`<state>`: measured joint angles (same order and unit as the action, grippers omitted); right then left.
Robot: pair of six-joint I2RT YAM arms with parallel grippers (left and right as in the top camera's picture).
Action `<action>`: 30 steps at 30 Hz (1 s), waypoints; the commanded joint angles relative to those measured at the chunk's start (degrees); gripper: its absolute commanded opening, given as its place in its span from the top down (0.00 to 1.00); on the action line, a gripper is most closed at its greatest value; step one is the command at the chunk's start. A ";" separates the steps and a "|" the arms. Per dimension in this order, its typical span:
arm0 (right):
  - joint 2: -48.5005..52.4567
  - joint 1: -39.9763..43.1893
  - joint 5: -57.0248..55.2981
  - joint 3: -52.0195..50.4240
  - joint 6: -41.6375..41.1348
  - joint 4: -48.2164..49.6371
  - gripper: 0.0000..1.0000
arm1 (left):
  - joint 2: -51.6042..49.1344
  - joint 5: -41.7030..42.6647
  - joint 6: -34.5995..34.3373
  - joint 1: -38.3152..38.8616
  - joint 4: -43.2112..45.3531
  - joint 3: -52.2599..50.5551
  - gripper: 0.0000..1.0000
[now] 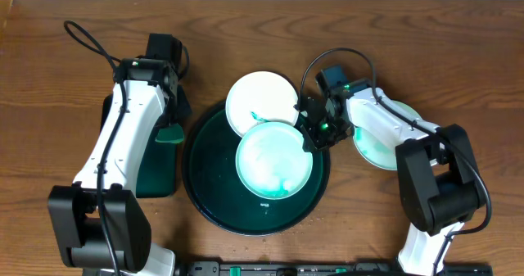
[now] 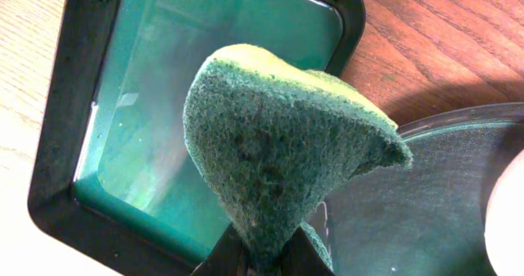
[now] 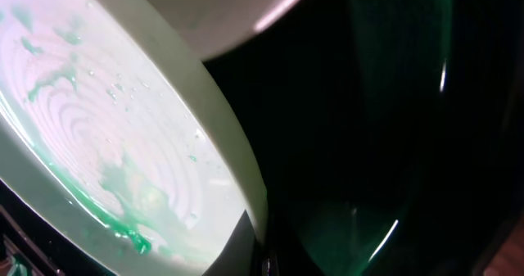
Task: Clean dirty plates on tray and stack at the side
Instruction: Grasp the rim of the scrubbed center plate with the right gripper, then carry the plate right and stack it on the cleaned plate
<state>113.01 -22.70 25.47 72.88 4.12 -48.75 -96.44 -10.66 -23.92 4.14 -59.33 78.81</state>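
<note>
overhead: right gripper [image 1: 313, 135] pinching smeared plate [image 1: 274, 159] rim on tray [image 1: 193, 174]; left gripper [image 2: 260, 264], beside tray, clamping sponge [image 2: 278, 137].

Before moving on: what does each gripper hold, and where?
Left gripper: green scouring sponge, by one edge. Right gripper: teal-smeared round white plate, by its rim.

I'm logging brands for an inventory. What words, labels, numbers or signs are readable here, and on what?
None readable.
No print shows on the plates, round tray, rectangular tray, sponge, left arm or right arm.
The dark strip at the bottom of the overhead view has green marks, too small to read.
</note>
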 commanded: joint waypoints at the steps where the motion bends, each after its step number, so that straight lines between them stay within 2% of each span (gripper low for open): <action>1: -3.58 -1.44 0.42 -0.09 0.22 -0.39 0.99 | -0.02 -0.33 0.92 -0.22 0.07 0.92 0.92; 5: -10.45 -4.42 -4.20 -0.09 -0.92 0.72 0.99 | -0.02 -0.33 0.92 -0.22 0.07 0.92 0.93; 8: -16.17 -8.20 -14.23 -0.09 -4.20 1.90 0.99 | -0.02 -0.33 0.92 -0.22 0.07 0.92 0.93; 13: -23.32 -17.35 -40.63 -0.09 -11.08 2.71 0.99 | -0.02 -0.33 0.92 -0.22 0.07 0.92 0.92; 19: -24.87 -31.74 -73.29 -0.09 -17.97 2.93 0.99 | -0.02 -0.33 0.92 -0.22 0.07 0.92 0.93; 24: -24.87 -39.98 -85.50 -0.09 -18.91 4.83 0.99 | -0.02 -0.33 0.92 -0.22 0.15 0.50 0.93; 30: -24.90 -45.11 -96.91 -0.09 -18.86 6.84 0.99 | -0.04 -0.37 0.94 -0.22 0.31 -0.50 0.93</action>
<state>88.64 -66.30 -58.98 72.47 -12.91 -42.37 -96.44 -10.66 -23.92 4.14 -59.02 78.78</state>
